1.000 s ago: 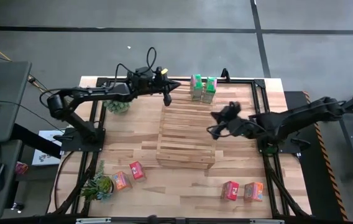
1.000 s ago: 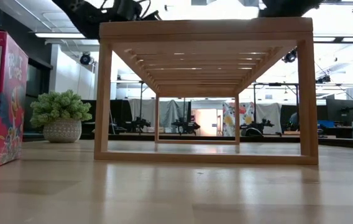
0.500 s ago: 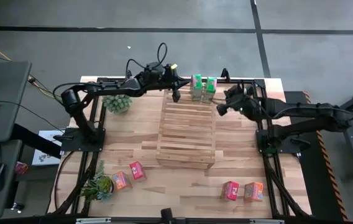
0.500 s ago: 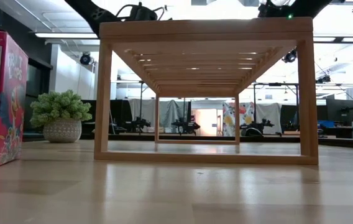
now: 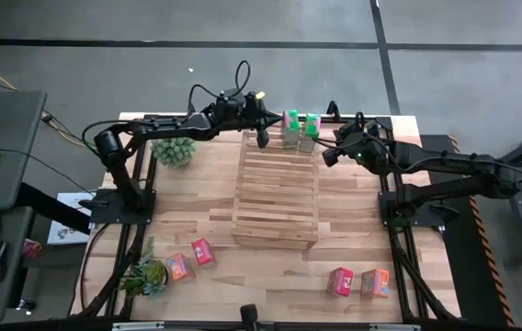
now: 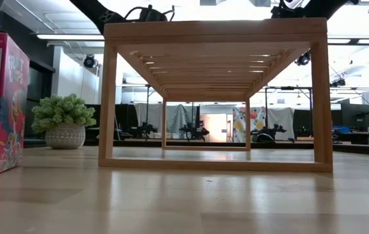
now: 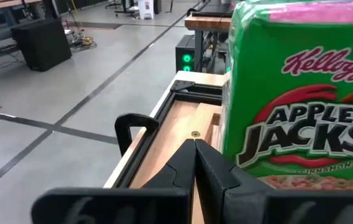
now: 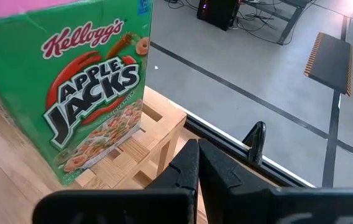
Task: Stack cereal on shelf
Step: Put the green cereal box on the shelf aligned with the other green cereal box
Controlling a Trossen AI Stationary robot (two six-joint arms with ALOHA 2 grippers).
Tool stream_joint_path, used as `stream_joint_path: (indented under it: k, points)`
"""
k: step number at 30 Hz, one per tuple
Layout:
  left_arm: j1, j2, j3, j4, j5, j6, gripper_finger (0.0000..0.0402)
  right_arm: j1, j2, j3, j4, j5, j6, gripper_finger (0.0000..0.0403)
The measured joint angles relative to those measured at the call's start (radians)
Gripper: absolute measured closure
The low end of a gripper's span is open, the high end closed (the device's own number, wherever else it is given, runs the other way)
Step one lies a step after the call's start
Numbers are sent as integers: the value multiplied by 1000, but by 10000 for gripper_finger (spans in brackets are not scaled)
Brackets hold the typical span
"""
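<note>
Green cereal boxes [image 5: 300, 130], 2 of them, stand on far end of shelf [image 5: 276, 195] mid-table. Left gripper [image 5: 261, 140] pinched closed, empty, just left of them; right gripper [image 5: 327, 157] also closed, empty, just right. Red-pink and orange boxes [image 5: 190, 258] near-left, another pair [image 5: 357, 281] near-right.

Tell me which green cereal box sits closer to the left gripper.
The left green box, the one farther from the right gripper. The left gripper is shut just beside it, while the other green box stands beyond it.
</note>
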Motion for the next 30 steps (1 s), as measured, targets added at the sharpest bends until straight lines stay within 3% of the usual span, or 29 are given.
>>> stream_joint_path:
  k: [7,12,15,30]
  points:
    - [0,-65,2,-104,-82,26,401,0,0,0,-1,0,-1,403]
    - [-21,-104,2,-218,-66,27,401,0,0,0,-6,0,-3,403]
    - [-35,-105,2,-210,-18,27,401,0,0,0,-6,3,-3,403]
    - [-40,-64,1,-134,-6,23,401,0,0,0,-6,3,5,403]
